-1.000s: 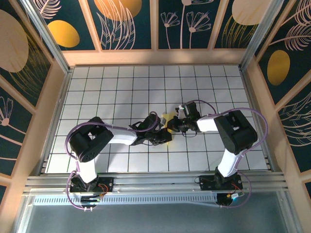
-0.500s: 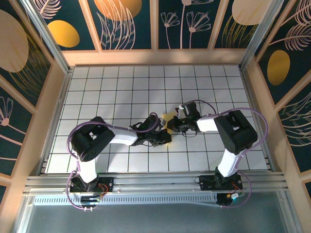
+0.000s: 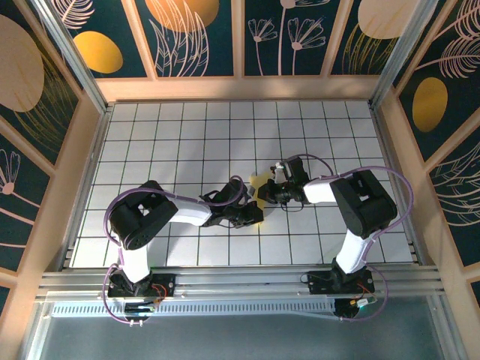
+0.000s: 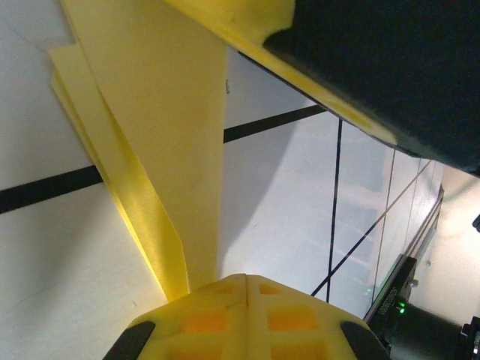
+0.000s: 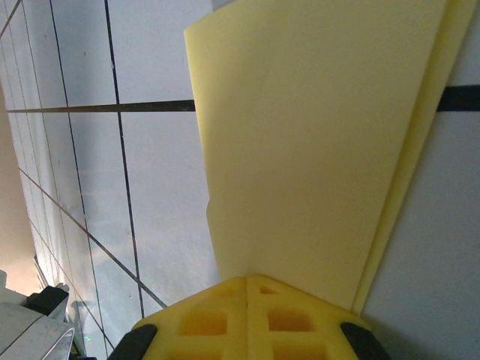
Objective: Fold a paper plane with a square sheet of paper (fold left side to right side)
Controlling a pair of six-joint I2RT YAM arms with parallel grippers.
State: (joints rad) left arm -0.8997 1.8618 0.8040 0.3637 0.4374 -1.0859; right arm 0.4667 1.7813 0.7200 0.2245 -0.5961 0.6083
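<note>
Though folded over into layers, the square sheet of paper (image 3: 256, 181) (image 4: 165, 112) (image 5: 315, 150) lies pale yellow near the middle of the white gridded table (image 3: 187, 135). The left gripper (image 3: 256, 214) (image 4: 246, 280) and the right gripper (image 3: 264, 196) (image 5: 247, 279) meet it from either side. Each has its yellow pads pressed together, tips against the paper; I cannot tell whether any paper is caught between them.

The counter (image 3: 187, 120) is white with thin black lines that make lots of squares. Light wood boards (image 3: 240, 88) go around it, and the walls (image 3: 202, 37) are dark blue with painted flowers and big orange and tan ovals (image 3: 97, 51). A shiny metal rail (image 3: 240, 281) runs along the near edge.
</note>
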